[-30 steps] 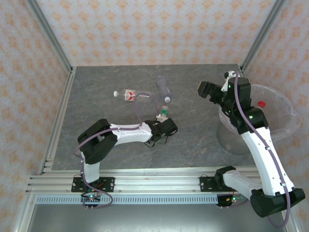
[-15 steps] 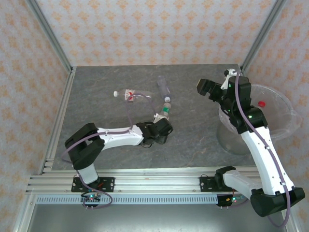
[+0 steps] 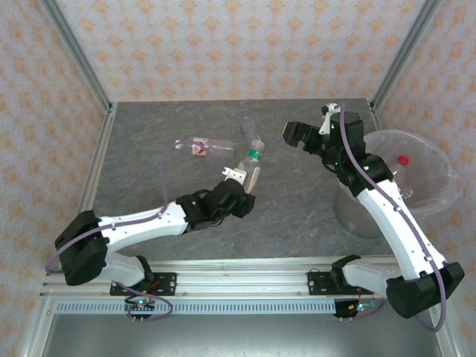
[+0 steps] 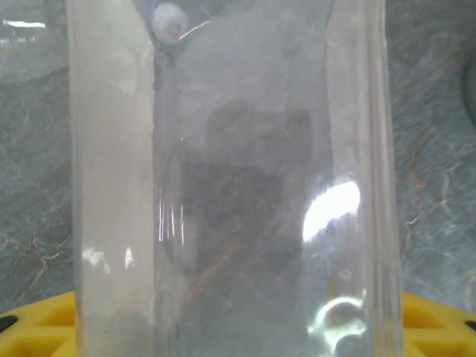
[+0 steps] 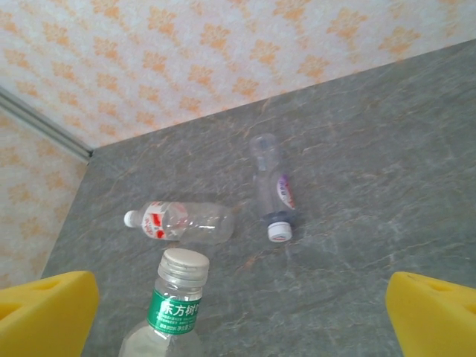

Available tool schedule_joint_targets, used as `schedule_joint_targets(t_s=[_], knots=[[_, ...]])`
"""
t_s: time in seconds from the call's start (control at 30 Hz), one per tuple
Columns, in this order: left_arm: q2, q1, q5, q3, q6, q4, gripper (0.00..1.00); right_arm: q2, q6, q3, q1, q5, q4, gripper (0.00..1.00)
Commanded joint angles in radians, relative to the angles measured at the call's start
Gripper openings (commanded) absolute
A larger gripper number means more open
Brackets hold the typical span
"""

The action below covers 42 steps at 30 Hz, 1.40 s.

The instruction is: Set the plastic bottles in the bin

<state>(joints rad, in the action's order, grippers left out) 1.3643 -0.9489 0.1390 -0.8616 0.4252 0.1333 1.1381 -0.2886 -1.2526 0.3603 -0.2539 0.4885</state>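
**Over the middle of the table, a light, crushable bottle sits in your left grip**

Your left end effector [image 3: 247, 181] is clamped across the clear body of the green-labelled bottle [image 3: 255, 154]. The bottle stands nearly upright, cap up, and appears lifted off the table [image 3: 149, 149]. From the left wrist its wall looks thin, glossy and empty, so judge it very light, easily dented and slippery. Squeeze only enough to stop it sliding, and expect it to tip if you swing fast.

Your right end effector [image 3: 297, 134] hangs close by, jaws wide apart with nothing between them.

Toward the far edge lie the red-and-white-labelled bottle [image 3: 199, 146] and, to its right, the purple-labelled bottle [image 5: 272, 186]. Both are on their sides and likely to roll. Take each across the mid-body at the label, not at the narrow neck.

The bin [image 3: 439, 165] stands at the right edge, wide-mouthed, with a red cap [image 3: 402, 159] showing inside
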Motion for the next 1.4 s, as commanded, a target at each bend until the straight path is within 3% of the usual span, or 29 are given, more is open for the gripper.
schedule_joint_targets(t_s=[0.0,0.23,0.53,0.67,0.83,1.17,1.3,1.37], knots=[[-0.059,0.010,-0.038,0.052,-0.049,-0.110,0.00,0.030,-0.033,-0.002,0.020,-0.081,-0.080,0.99],[-0.170,0.073,-0.178,0.143,-0.043,-0.219,0.00,0.128,-0.021,-0.023,0.088,-0.146,-0.101,0.99],[-0.237,0.119,-0.258,0.167,-0.051,-0.249,0.00,0.237,-0.136,-0.011,0.148,-0.338,-0.301,0.94],[-0.242,0.124,-0.255,0.169,-0.045,-0.262,0.00,0.286,-0.160,-0.029,0.189,-0.243,-0.304,0.85],[-0.252,0.124,-0.272,0.182,-0.049,-0.291,0.00,0.358,-0.165,-0.062,0.221,-0.235,-0.282,0.81],[-0.241,0.124,-0.270,0.168,-0.050,-0.273,0.00,0.362,-0.165,-0.048,0.222,-0.224,-0.339,0.40],[-0.234,0.123,-0.267,0.165,-0.050,-0.268,0.00,0.340,-0.150,-0.027,0.221,-0.210,-0.346,0.29],[-0.229,0.124,-0.267,0.163,-0.049,-0.265,0.00,0.328,-0.144,-0.018,0.221,-0.210,-0.355,0.18]])
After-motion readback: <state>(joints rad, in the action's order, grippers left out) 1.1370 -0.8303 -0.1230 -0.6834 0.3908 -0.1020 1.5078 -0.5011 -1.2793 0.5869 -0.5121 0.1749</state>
